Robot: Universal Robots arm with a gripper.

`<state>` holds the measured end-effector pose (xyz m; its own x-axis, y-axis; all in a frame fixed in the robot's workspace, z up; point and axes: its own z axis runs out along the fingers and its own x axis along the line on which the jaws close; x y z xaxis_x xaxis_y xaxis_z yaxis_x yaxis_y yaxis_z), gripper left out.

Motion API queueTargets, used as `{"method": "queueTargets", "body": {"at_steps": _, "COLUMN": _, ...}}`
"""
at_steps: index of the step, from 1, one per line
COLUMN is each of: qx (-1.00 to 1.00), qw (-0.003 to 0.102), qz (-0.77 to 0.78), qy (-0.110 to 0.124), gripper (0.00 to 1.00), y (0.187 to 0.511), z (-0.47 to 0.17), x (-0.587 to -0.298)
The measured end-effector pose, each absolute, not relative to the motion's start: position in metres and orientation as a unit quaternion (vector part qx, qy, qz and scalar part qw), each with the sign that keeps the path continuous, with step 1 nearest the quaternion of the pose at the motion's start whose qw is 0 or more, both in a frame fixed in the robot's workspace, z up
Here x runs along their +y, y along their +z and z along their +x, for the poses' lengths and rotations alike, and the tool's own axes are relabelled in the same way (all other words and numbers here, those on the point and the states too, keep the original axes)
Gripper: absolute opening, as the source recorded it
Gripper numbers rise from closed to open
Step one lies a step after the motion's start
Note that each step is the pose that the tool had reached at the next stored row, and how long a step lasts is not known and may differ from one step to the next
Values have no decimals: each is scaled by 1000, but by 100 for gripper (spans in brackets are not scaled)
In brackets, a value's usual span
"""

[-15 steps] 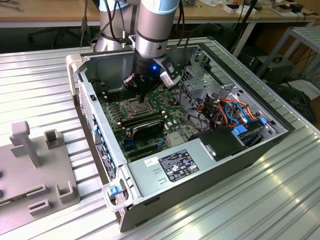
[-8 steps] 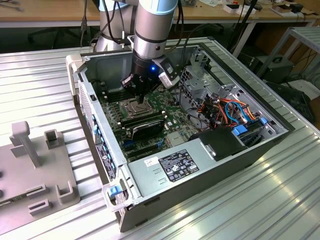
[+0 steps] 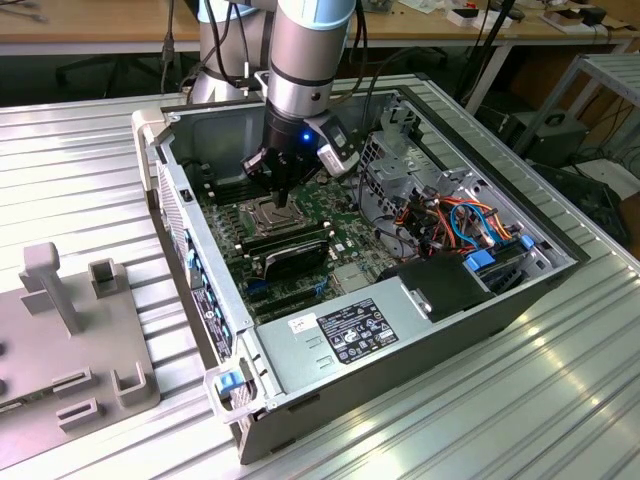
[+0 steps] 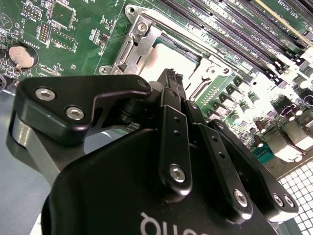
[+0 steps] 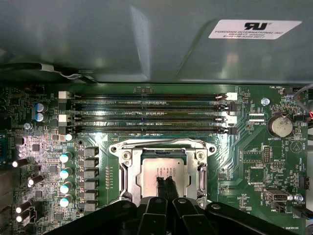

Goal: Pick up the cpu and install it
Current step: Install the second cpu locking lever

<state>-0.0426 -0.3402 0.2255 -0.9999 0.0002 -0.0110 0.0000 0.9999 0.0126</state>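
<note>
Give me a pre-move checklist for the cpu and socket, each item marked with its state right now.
1. cpu lies inside the socket frame: ok.
2. Cpu square to the frame edges: ok in the first wrist view.
3. Cpu fully seated flat: cannot tell.
4. claw centred over the cpu: ok.
5. Claw fingers closed together, tips at the cpu top: ok; actual contact cannot tell.
6. memory slots apart from the claw: ok.

White sticker (image 5: 254, 28) on case wall (image 5: 98, 39) (printed); power supply label (image 3: 355, 330).
</note>
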Motion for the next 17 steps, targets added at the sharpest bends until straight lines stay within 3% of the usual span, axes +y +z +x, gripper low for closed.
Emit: {"method": "queueTargets", "body": {"at_steps": 17, "qx": 1000, "qw": 5, "qz": 0, "qy": 6, "gripper": 11, "y": 234, "z": -43, "x": -340}}
